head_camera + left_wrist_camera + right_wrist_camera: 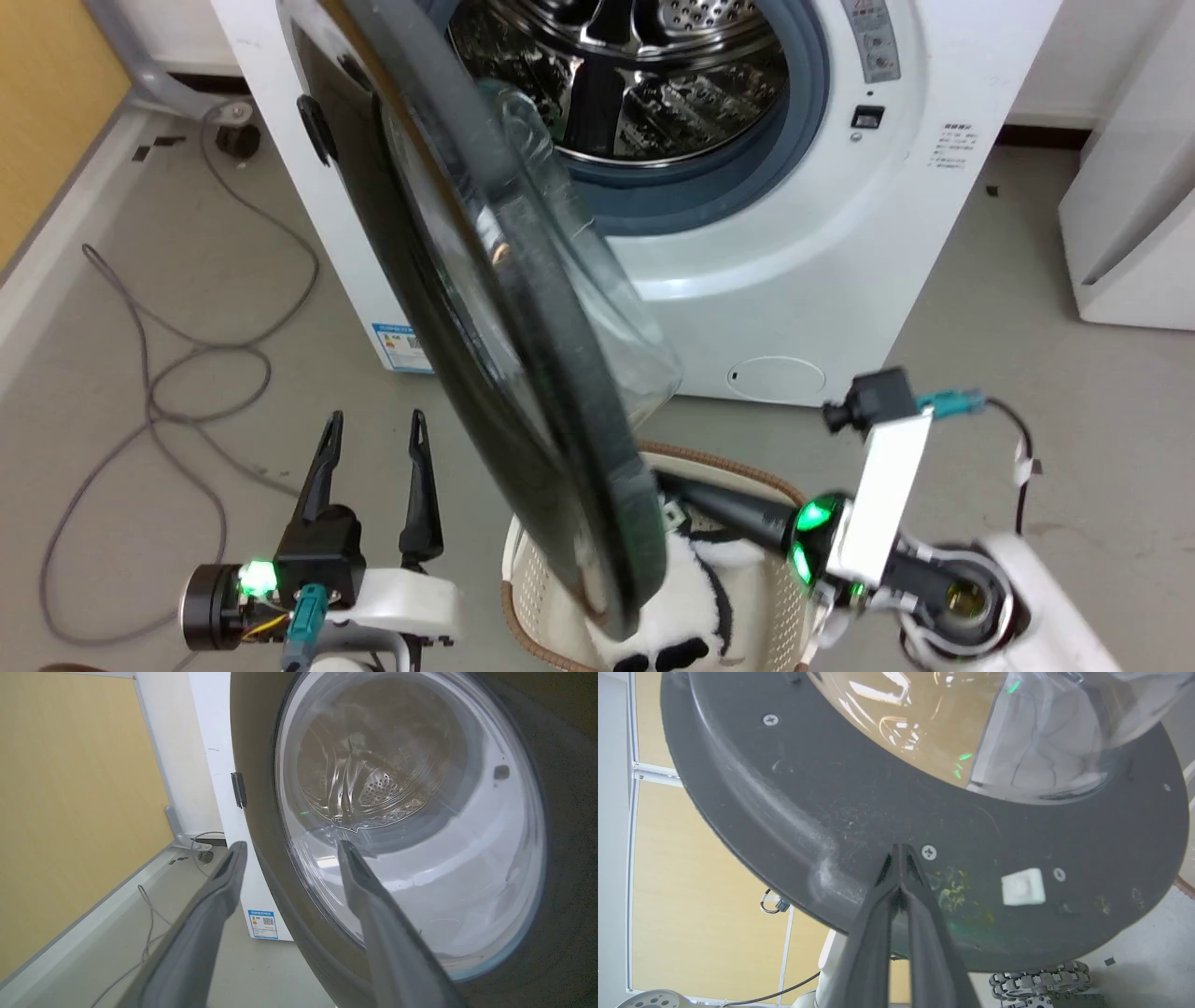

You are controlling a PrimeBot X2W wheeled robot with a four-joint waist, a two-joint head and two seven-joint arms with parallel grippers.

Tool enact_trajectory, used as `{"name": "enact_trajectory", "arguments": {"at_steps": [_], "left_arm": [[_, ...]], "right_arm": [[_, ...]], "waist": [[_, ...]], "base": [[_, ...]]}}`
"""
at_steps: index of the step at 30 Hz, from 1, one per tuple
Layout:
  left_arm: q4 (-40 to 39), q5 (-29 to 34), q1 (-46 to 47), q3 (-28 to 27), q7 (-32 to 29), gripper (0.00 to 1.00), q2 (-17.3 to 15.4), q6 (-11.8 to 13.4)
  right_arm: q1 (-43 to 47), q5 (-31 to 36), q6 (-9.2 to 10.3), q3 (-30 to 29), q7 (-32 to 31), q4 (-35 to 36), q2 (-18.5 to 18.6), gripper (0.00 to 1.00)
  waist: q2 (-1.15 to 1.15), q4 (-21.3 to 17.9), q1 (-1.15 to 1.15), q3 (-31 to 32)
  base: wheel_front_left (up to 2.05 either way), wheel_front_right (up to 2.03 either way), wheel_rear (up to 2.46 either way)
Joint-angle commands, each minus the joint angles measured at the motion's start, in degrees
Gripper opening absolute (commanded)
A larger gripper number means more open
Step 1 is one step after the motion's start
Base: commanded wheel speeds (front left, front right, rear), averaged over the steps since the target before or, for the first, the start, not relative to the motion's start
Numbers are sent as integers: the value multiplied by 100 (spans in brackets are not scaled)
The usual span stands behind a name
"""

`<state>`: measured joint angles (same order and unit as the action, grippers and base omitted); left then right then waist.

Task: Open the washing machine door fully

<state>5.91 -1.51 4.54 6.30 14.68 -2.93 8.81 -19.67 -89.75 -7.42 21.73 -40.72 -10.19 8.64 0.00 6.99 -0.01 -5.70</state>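
The white washing machine [794, 280] stands ahead with its steel drum [635, 75] and grey gasket [709, 187] exposed. The washing machine door [560, 373] hangs partly open, nearly edge-on to the head view, hinged on the left. My right gripper [661, 482] is shut, its tips pressed against the door's dark grey inner face [808, 788] just below the glass bowl [971, 728]; the right gripper [900, 848] holds nothing. My left gripper [373, 425] is open, on the floor side left of the door. The left gripper [292, 847] faces the door's glossy outer face [551, 858], apart from it.
A wicker-rimmed laundry basket [747, 476] with a black-and-white plush toy [691, 579] sits under the door's lower edge. Grey cables [187, 364] loop on the floor at left, by a yellow wall [47, 112]. Another white appliance [1130, 187] stands at right.
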Motion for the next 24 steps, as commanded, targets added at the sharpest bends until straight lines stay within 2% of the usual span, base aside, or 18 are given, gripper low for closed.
{"name": "enact_trajectory", "arguments": {"at_steps": [1,6,12,13,14,15,16,22,24], "left_arm": [[10,47,-62,-17,32,100,-23,-38],[57,42,-222,-63,32,100,-41,-62],[114,33,-375,-119,32,100,-61,-85],[114,33,-375,-119,32,100,-61,-85],[121,31,-389,-133,32,100,-63,-96],[121,31,-389,-133,32,100,-63,-96],[122,30,-391,-141,32,100,-65,-103],[111,43,-409,-167,32,100,-68,-127],[104,45,-429,-181,32,100,-70,-128]], "right_arm": [[111,6,-7,32,3,50,-36,0],[467,87,-7,-57,361,303,-66,0],[682,610,-7,-427,1540,681,-6,0],[682,610,-7,-427,1540,681,-6,0],[714,942,-7,-489,2083,831,83,0],[714,942,-7,-489,2083,831,83,0],[725,1134,-7,-484,2376,900,140,0],[808,2353,-7,-361,4517,1000,549,0],[807,2993,-7,-270,5203,899,788,0]], "waist": [[0,-15,1,28],[0,-108,1,232],[0,-221,1,470],[0,-221,1,470],[0,-248,1,512],[0,-248,1,512],[0,-259,1,529],[0,-296,1,622],[0,-310,1,649]], "base": [[0,0,0],[0,0,0],[0,0,0],[0,0,0],[0,0,0],[0,0,0],[0,0,0],[0,0,0],[0,0,0]]}}
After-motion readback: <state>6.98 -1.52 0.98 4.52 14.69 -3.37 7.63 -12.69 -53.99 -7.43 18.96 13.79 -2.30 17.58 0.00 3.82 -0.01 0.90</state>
